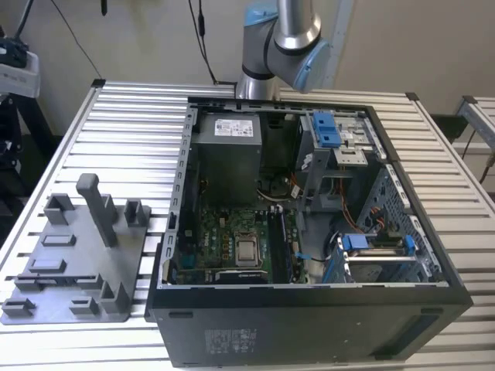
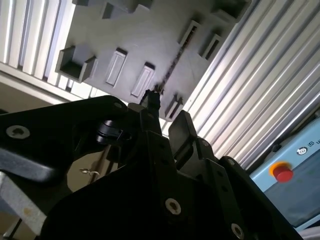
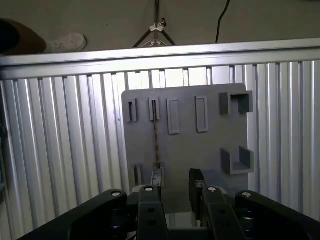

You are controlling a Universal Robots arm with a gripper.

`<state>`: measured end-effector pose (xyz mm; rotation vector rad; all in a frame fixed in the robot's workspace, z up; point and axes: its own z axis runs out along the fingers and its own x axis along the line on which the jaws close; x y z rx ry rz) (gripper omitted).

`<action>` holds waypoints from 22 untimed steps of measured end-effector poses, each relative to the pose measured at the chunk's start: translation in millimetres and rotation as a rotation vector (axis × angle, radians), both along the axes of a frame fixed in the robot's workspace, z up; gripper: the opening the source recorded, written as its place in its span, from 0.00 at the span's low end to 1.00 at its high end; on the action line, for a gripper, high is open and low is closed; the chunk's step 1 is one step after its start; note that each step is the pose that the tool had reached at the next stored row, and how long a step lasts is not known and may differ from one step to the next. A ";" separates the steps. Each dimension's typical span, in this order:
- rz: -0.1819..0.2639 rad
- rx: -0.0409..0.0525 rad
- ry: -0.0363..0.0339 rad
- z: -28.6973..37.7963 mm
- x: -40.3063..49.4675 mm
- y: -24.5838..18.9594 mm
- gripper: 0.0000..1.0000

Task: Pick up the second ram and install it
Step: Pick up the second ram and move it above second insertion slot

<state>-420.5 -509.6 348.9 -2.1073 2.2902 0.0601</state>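
Second ram: the second ram [image 3: 156, 145] stands on its edge on the grey holder plate [image 3: 200, 150]. In the first wrist view I see it as one thin dark line running from a slot in the plate's far row toward me.
Ram against my jaws: the near end of that line meets the tip of one of my fingers [image 3: 157, 178]. It lines up with that finger, not with the middle of the gap. I cannot tell whether the finger touches it.
My jaws: my gripper [image 3: 176, 179] is parted and holds nothing, and bare plate shows between the two fingers.
Second wrist view: the ram is again a thin dark line ending at one fingertip.
Plate: it lies flat on the slatted metal table [image 3: 60, 150].
Exterior view: the plate lies on the exterior view's left of the open computer case [image 1: 309, 325], and my arm [image 1: 282, 35] rises behind the case.
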 end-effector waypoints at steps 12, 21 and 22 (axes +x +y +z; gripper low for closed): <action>0.023 0.0003 0.0000 -19.0 0.1 -0.8 0.36; 0.034 0.0004 0.0000 -28.9 0.0 -5.1 0.36; 0.035 0.0005 -0.0001 -30.3 0.0 -5.3 0.36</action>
